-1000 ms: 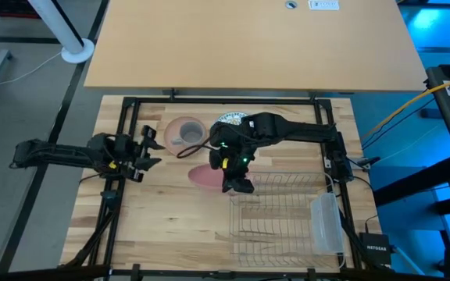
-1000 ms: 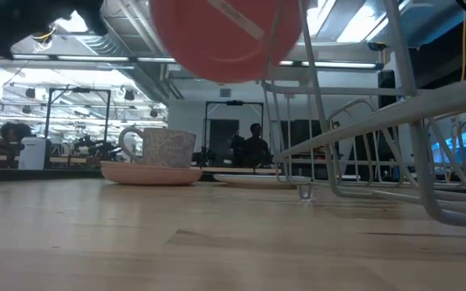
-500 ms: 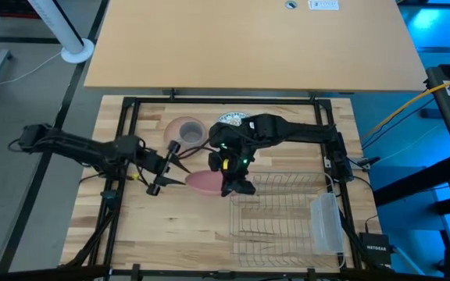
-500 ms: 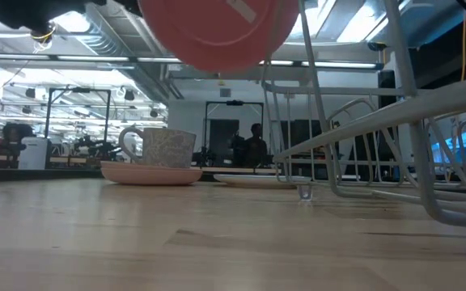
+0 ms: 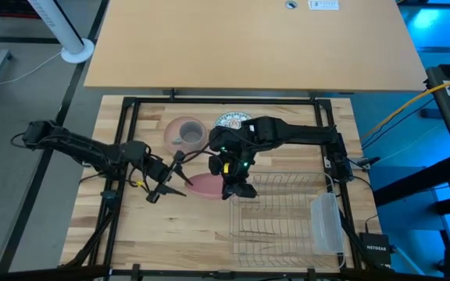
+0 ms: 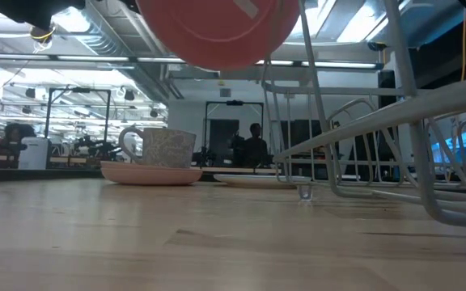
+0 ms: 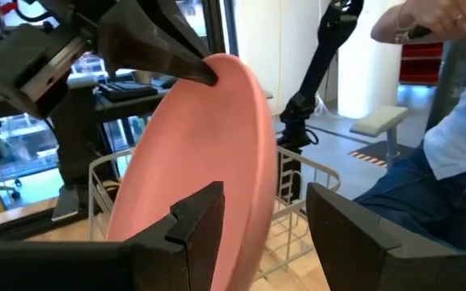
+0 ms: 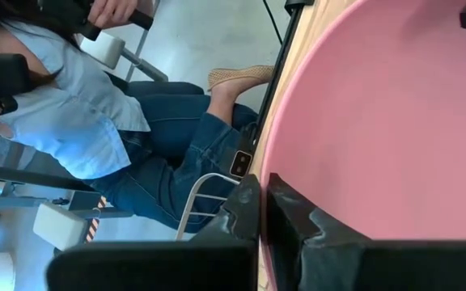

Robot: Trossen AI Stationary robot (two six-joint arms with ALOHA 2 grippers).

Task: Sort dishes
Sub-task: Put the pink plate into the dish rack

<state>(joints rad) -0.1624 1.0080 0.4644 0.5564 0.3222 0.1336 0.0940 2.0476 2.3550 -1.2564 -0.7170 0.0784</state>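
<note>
Salmon-pink plates number two. You hold the first, the lifted pink plate, off the table in the right gripper, whose fingers are clamped on its rim, just left of the wire rack. In the low view this plate hangs clear above the wooden table; in the right wrist view its rim sits pinched between the two dark fingers. Your left gripper is at the plate's opposite edge with its fingers spread. The left wrist view shows the plate tilted on edge between those fingers, one on each side; whether they touch it cannot be told.

The second pink plate lies flat near the table's far edge. One small grey mug stands on it; the low view shows the mug upright, handle to one side, on that plate.

One patterned plate lies flat just right of that plate, partly covered by the right arm.

Count one rack and one translucent plastic tray, the tray resting at the rack's right end. One person in a light blue shirt and jeans shows beyond the table.
</note>
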